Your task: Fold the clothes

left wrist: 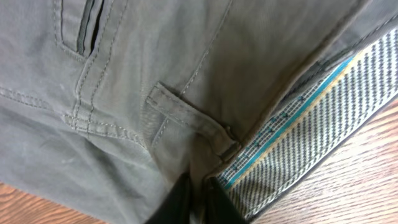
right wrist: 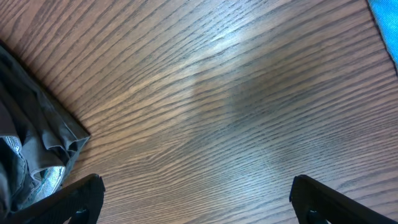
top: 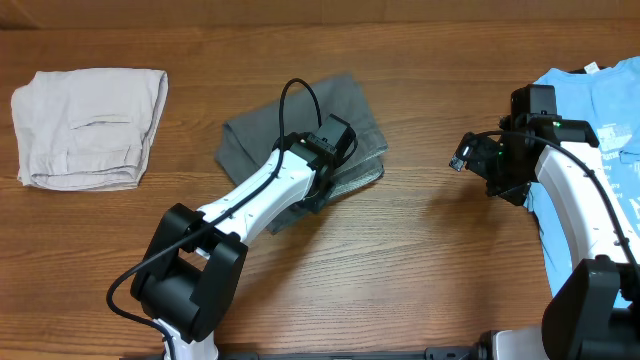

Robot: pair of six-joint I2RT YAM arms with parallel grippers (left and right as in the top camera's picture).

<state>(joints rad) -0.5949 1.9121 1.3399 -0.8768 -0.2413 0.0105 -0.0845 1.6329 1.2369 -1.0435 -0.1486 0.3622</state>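
Left gripper (left wrist: 199, 198): the dark fingers (left wrist: 177, 202) are drawn almost together, pinching a ridge of the shorts (top: 262, 135) at the waistband edge.
Right gripper (right wrist: 196, 200): spread wide and holding nothing, above bare table (top: 410, 260), between the shorts and the T-shirt.
Shorts: dark grey, lying mid-table in a rumpled fold, partly under the left arm.
Waistband lining (left wrist: 323, 106): a checked band with a teal stripe, turned outward just beside the pinch.
Belt loop (left wrist: 186, 115): flat on the cloth, just above the fingers.
Pocket slit (left wrist: 87, 28): further up, slightly gaping.
Beige garment (top: 90, 125): folded at far left, well apart from the shorts.
Light-blue T-shirt (top: 600, 110): at the right edge, partly beneath the right arm.
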